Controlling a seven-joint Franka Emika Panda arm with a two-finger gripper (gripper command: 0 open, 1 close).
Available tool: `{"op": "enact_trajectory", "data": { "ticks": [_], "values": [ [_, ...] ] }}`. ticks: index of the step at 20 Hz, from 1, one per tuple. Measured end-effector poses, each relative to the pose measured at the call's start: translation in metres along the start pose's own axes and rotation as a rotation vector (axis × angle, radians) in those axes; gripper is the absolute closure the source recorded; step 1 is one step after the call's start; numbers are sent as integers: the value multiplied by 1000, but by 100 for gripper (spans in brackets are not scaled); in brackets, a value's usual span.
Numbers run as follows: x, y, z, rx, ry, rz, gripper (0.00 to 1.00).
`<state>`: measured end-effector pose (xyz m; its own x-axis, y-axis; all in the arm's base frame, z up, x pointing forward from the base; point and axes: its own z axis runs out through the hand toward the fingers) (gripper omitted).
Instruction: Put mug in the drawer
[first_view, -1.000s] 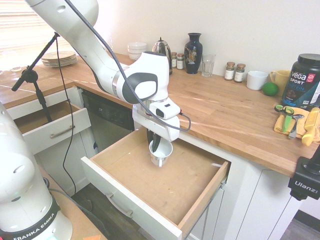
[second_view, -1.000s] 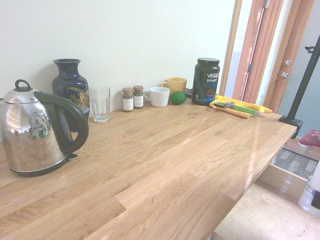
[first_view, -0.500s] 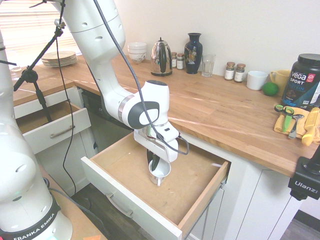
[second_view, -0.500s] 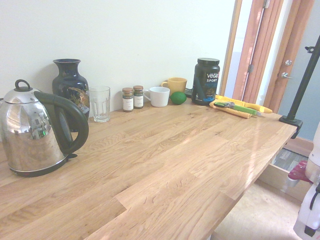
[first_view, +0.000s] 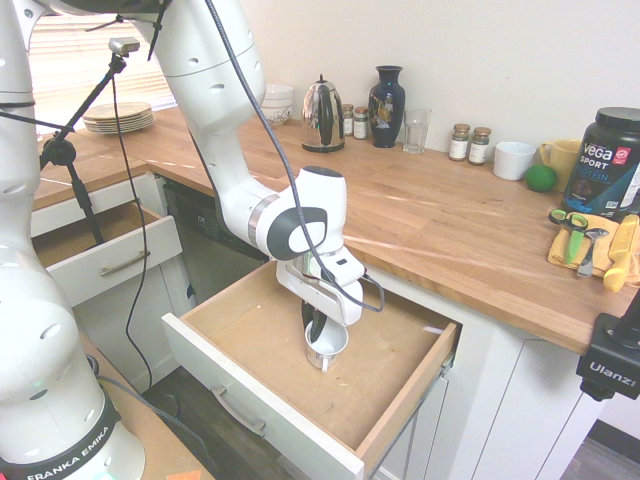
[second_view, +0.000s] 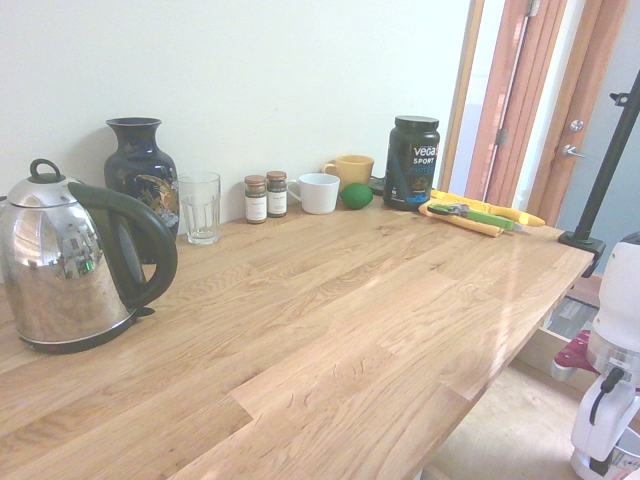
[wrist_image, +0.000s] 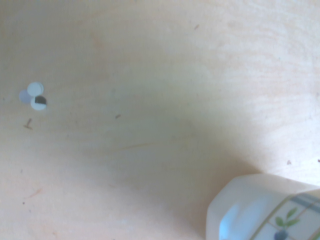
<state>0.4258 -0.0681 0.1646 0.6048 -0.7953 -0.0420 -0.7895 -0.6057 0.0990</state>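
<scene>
The mug (first_view: 326, 345) is a small white tapered cup, and it hangs low inside the open wide drawer (first_view: 250, 318), over the middle of its light wood floor. My gripper (first_view: 314, 330) comes down from above and is shut on the mug's rim, one finger inside the cup. I cannot tell whether the mug's base touches the drawer floor. In the wrist view the mug (wrist_image: 260, 210) shows a blue band and a leaf print, with the drawer floor (wrist_image: 150, 100) close behind it. The second exterior view shows only the wrist (second_view: 608, 400) below the counter edge.
A smaller drawer (first_view: 105, 250) stands open to the left. On the counter are a kettle (first_view: 323, 100), a vase (first_view: 386, 93), a glass (first_view: 416, 130), spice jars (first_view: 469, 143), a white mug (first_view: 513, 160), a yellow mug (first_view: 560, 157) and a protein tub (first_view: 608, 160).
The arm has lowered the mug deeper into the wide drawer and a little forward. The grip on the rim has stayed shut.
</scene>
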Motion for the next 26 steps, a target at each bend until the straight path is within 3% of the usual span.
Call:
{"op": "enact_trajectory", "data": {
  "ticks": [6,7,26],
  "values": [
    [6,-7,1,-3,-6,8,100],
    [6,-8,1,-4,-6,6,0],
    [13,-20,-9,-3,-5,3,0]
  ]
}}
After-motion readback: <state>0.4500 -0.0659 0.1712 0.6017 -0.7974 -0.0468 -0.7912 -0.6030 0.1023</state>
